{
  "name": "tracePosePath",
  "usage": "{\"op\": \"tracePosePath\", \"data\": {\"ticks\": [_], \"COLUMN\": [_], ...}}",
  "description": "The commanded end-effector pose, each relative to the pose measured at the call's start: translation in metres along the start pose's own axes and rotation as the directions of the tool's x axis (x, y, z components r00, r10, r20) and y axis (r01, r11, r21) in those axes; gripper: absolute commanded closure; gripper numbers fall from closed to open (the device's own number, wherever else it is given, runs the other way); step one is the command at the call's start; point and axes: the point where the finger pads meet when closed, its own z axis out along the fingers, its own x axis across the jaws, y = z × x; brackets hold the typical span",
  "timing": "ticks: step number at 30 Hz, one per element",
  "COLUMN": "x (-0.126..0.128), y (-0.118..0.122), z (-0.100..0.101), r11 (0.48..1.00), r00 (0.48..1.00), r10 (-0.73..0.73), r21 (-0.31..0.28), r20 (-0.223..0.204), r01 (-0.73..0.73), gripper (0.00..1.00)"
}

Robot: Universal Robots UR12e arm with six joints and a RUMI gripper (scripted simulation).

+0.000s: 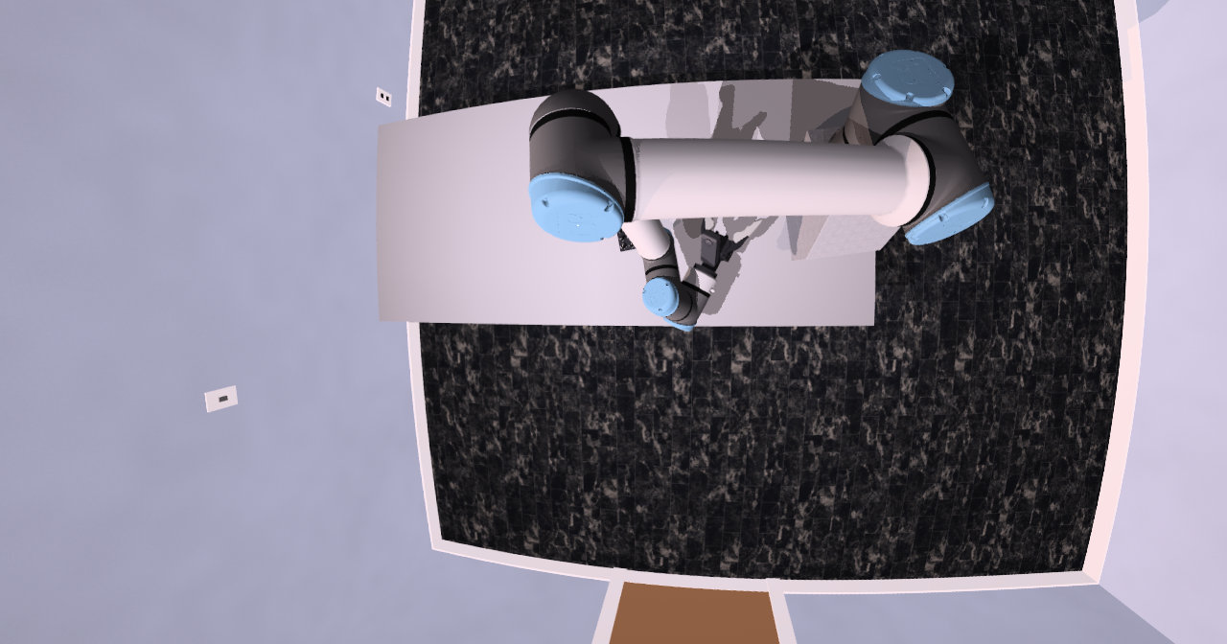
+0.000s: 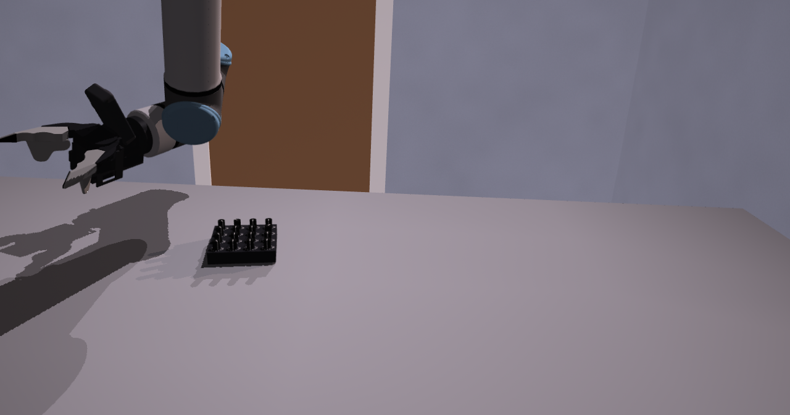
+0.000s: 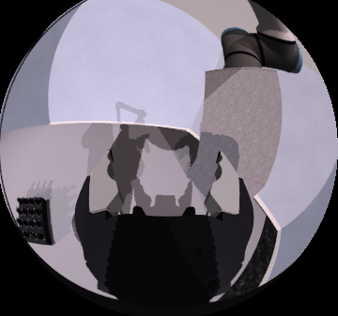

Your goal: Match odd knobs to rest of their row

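The knob box (image 2: 241, 245) (image 3: 34, 218) is a small black block with a grid of upright black knobs, lying flat on the table (image 2: 497, 302) (image 1: 446, 211). In the overhead view only a corner of the box (image 1: 625, 243) shows beside the forearm. The knob marks are too small to read. My gripper (image 2: 37, 160) (image 3: 164, 151) (image 1: 713, 243) is open and empty. It hangs well above the table, off to one side of the box and pointing away from it. In the wrist view the box is at the far left edge, clear of both fingers.
The arm's grey base pedestal (image 3: 244, 114) (image 1: 836, 237) stands at one end of the table. The upper arm (image 1: 763, 178) spans above the table's middle. Dark floor (image 1: 772, 434) surrounds the table, and a brown door (image 2: 292, 81) is behind it.
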Motion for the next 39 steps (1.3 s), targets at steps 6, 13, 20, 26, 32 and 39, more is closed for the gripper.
{"op": "tracePosePath", "data": {"ticks": [6, 13, 20, 26, 32, 39], "x": [0.0, 0.0, -0.0001, -0.0009, -0.0029, -0.0074], "y": [-0.0003, -0.0003, -0.0009, -0.001, -0.0015, -0.0013], "z": [-0.0002, -0.0002, -0.0004, -0.0012, -0.0025, -0.0061], "r11": [1.0, 1.0, 1.0, 1.0, 1.0, 0.999], "r00": [1.0, 1.0, 1.0, 1.0, 0.999, 0.997], "r10": [0.0, 0.0, 0.001, -0.004, -0.021, -0.048], "r21": [0.0, 0.0, -0.001, -0.003, -0.007, -0.014], "r20": [0.0, 0.0, 0.001, 0.008, 0.027, 0.057], "r01": [0.0, 0.0, -0.001, 0.004, 0.022, 0.049], "gripper": [0.0, 0.0, 0.0, 0.0, 0.0, 0.0]}}
